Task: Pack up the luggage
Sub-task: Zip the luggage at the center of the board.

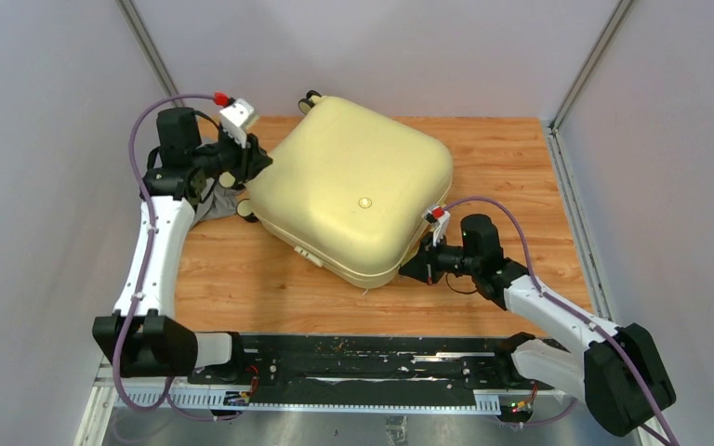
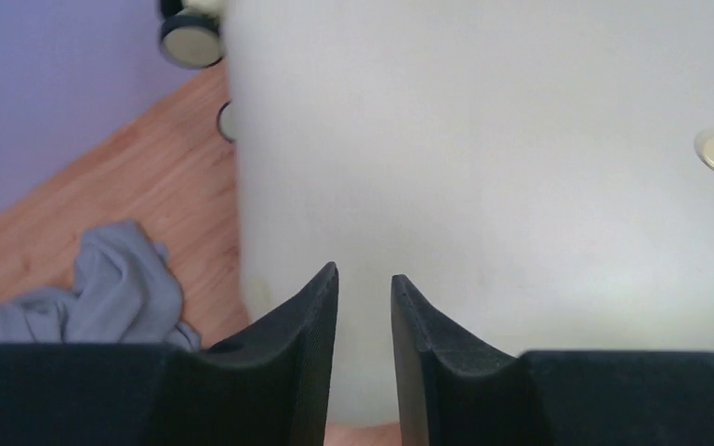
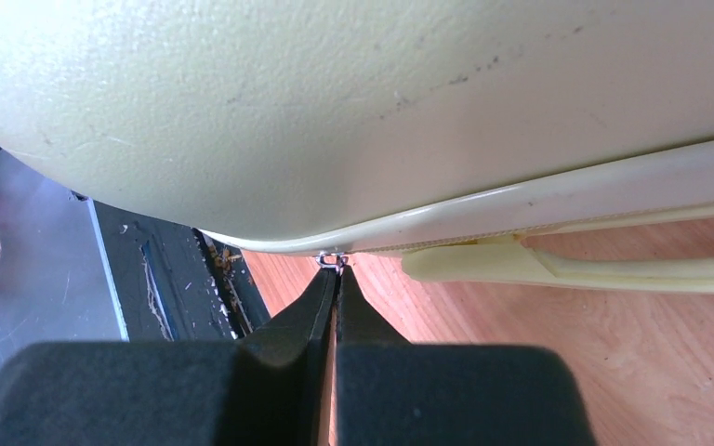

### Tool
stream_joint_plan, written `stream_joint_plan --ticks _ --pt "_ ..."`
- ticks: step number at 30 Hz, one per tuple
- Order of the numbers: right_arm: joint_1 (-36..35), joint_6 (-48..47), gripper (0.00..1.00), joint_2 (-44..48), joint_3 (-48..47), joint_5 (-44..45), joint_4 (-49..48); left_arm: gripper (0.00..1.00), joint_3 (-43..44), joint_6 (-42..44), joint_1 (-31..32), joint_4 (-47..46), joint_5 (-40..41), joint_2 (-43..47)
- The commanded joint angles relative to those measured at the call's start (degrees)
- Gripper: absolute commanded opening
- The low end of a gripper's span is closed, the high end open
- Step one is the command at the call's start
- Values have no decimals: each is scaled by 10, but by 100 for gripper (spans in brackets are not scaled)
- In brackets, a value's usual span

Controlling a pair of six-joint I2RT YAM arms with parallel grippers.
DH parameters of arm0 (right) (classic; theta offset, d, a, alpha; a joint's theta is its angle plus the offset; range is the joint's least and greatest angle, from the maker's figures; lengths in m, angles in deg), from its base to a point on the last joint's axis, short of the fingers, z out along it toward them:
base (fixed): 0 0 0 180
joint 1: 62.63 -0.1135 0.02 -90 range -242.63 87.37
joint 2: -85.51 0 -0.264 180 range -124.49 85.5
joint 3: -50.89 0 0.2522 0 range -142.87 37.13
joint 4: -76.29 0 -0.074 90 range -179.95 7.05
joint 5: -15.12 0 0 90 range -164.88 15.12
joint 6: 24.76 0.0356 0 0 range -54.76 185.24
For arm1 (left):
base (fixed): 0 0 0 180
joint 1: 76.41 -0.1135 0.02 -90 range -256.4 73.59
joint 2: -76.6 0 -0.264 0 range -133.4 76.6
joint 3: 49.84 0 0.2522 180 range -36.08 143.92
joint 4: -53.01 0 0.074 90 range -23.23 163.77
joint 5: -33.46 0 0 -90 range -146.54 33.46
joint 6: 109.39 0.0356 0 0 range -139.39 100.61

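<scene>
Left claw (image 2: 364,272) beside luggage (image 2: 521,186), grey cloth (image 2: 112,290) nearby

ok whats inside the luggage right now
Nothing inside shows: the luggage lies closed, its shell hiding any contents. Outside, a grey cloth lies on the table beside it, and the right hand is pinched shut on a metal ring at its seam.

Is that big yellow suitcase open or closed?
Closed: the suitcase lies flat, shells meeting, no lining showing. Whether it is fully zipped, I cannot tell; the right gripper pinches a small metal pull at its seam.
</scene>
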Motion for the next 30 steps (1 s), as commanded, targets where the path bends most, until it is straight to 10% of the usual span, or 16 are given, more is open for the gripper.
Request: stream_joint_plan --ticks 1,5,13,30 --pt "0 -9 0 16 -37 43 18 31 -15 243 89 149 -37 94" --pt "-1 -8 0 38 -37 52 33 16 -76 436 200 302 26 130" --pt "-2 3 0 59 -42 60 43 11 -264 648 422 294 123 199" --pt "-34 -6 0 62 -28 75 40 0 -257 635 546 -18 185 -4"
